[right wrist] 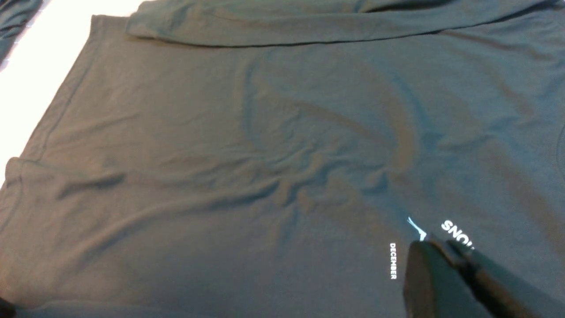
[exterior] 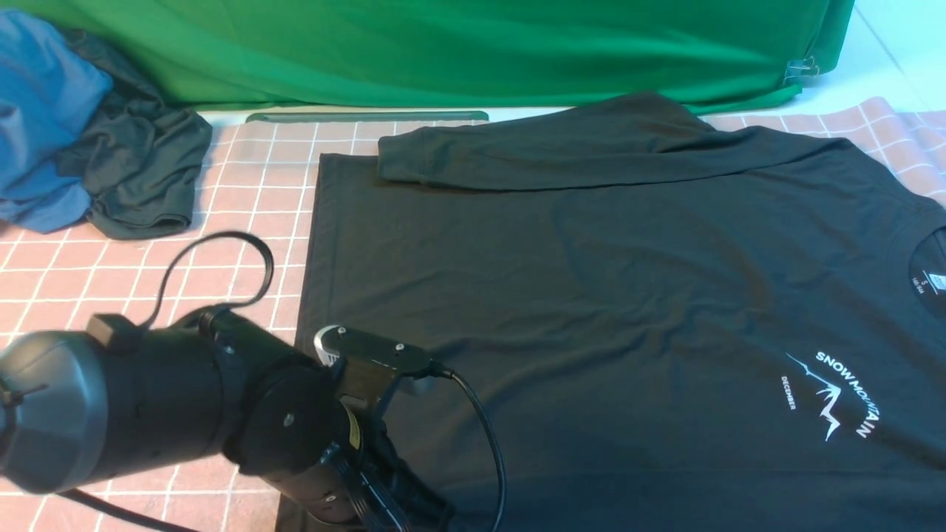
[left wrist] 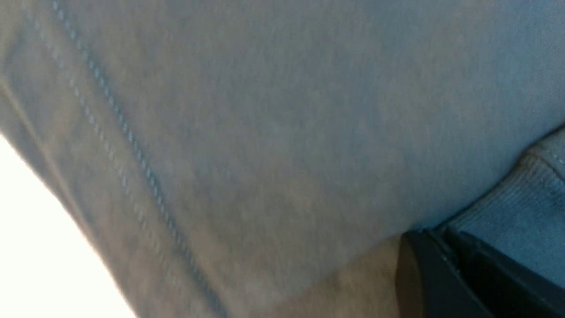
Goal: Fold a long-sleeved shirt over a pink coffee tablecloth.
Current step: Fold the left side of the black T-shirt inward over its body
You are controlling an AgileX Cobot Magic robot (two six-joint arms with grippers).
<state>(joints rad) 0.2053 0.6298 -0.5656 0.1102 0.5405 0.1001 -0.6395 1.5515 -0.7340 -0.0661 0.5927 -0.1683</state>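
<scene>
On pink tablecloth (exterior: 251, 192), long-sleeved shirt (exterior: 591, 281), left fingers (left wrist: 441, 287) together, grasp hidden, right fingers (right wrist: 432, 282) together.

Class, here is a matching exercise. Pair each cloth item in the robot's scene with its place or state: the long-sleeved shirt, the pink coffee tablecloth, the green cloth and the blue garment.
Things:
1. long-sleeved shirt
2. pink coffee tablecloth
3. green cloth
4. blue garment

Place or state:
A. stretched across the back of the scene
B. bunched up at the far left
C. spread flat, one sleeve folded across it
D. white-lined grid, lying under the black garment

Pairs: 1-C, 2-D, 3-A, 4-B
</scene>
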